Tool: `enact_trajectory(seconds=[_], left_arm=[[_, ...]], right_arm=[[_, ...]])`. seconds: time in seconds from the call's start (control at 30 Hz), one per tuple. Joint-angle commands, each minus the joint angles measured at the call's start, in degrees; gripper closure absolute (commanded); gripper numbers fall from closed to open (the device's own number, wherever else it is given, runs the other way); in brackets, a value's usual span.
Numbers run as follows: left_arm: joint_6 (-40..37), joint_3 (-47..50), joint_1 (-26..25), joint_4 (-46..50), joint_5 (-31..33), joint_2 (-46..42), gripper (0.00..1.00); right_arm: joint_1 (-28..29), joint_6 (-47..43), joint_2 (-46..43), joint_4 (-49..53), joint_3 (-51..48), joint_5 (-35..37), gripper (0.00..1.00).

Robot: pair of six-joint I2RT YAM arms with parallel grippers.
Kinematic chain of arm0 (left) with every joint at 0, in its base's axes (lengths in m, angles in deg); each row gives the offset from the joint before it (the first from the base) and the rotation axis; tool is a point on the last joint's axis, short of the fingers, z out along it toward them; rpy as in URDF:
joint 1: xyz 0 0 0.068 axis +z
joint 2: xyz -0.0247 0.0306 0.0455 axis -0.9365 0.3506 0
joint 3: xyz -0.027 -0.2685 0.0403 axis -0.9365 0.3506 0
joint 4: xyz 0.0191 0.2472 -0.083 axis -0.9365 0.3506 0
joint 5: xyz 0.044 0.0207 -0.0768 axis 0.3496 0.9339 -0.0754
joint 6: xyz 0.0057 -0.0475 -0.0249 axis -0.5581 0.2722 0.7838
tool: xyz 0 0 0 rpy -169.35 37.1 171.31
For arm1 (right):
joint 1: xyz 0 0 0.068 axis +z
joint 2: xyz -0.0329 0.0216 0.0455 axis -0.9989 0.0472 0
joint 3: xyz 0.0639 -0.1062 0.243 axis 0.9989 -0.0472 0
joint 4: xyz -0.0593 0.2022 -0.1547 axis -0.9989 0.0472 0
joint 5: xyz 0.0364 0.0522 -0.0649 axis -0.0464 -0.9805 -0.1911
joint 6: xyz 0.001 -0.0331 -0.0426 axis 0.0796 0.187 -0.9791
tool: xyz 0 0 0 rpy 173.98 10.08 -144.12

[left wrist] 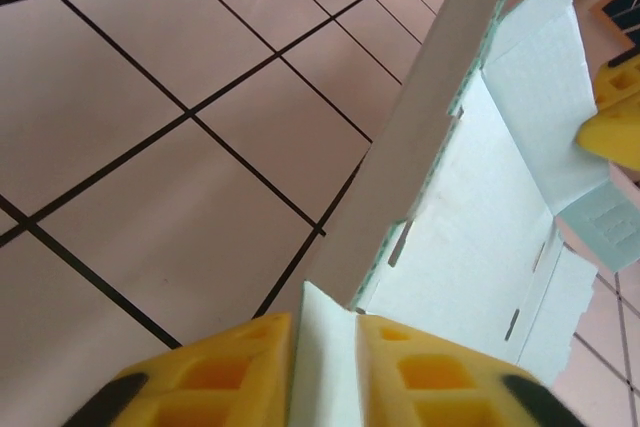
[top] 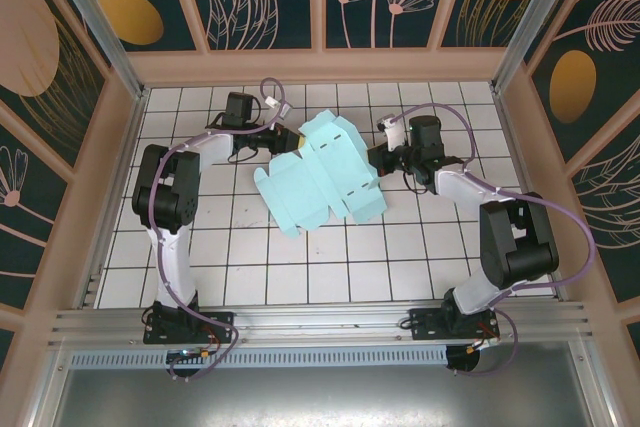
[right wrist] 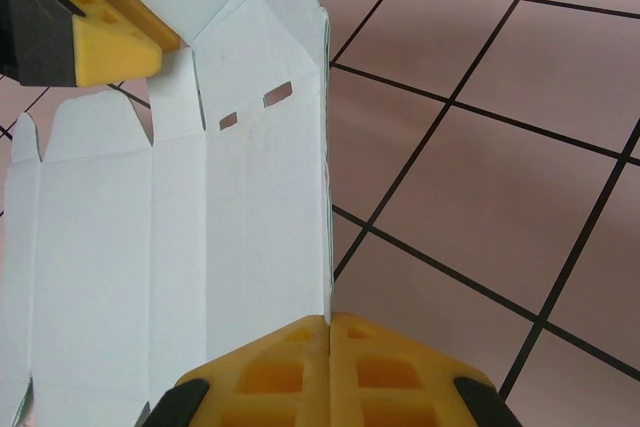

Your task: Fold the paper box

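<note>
From 6 o'clock in the top view, glossy white tiles point(top: 250, 257) with dark grout run outward to table centre. The box point(top: 322, 182) lies there. It is thin, matte, pale aqua card, die-cut with tabs, short slots and scored creases, partly flat and partly raised.

At the box's 3 o'clock, the right gripper point(right wrist: 329, 327) has its yellow fingers point(right wrist: 270, 372) closed together on the edge of an upright panel. At the box's 10 o'clock, the left gripper point(left wrist: 325, 319) has its jaws slightly apart with a small flap in the gap. A firm pinch cannot be confirmed.

The upright panel's free edge runs along the box's right side, past the right gripper, roughly 11 to 5 o'clock. Both arms are equally near.

Judgement: the next fold depends on swinging this panel about its crease toward 8 o'clock, over the flat panels. Thin card is likely to buckle, so keep both ends level.
</note>
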Motion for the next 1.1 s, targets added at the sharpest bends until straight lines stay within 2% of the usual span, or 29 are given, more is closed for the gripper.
enact_trajectory(seconds=[0.0,0.03,0.2,0.33,0.5,0.73,1.07], left_arm=[[-0.44,0.07,-0.04,0.16,-0.24,-0.46,0.68],[-0.47,-0.01,-0.04,0.27,-0.18,-0.37,0.69],[-0.91,0.00,-0.04,0.69,-0.45,-0.60,0.85],[-1.48,0.02,-0.09,1.15,-0.21,-0.44,0.83],[-2.58,0.91,-0.13,0.99,0.16,-0.95,0.95],[-1.40,11.01,-0.15,-12.46,3.71,-7.09,0.96],[-0.15,22.15,-0.41,-28.03,9.94,-13.13,0.96]], right_arm=[[0.27,0.56,0.29,0.27,1.82,0.20,1.00],[0.27,0.57,0.25,0.25,1.95,0.14,1.00],[0.25,0.43,0.26,0.44,2.02,0.41,1.00],[0.28,0.61,0.34,0.31,2.20,0.28,1.00],[0.21,1.43,0.42,0.25,2.48,0.43,1.00],[0.46,7.69,1.81,-2.19,2.75,1.96,1.00],[0.62,13.49,6.02,0.80,5.54,4.84,1.00]])
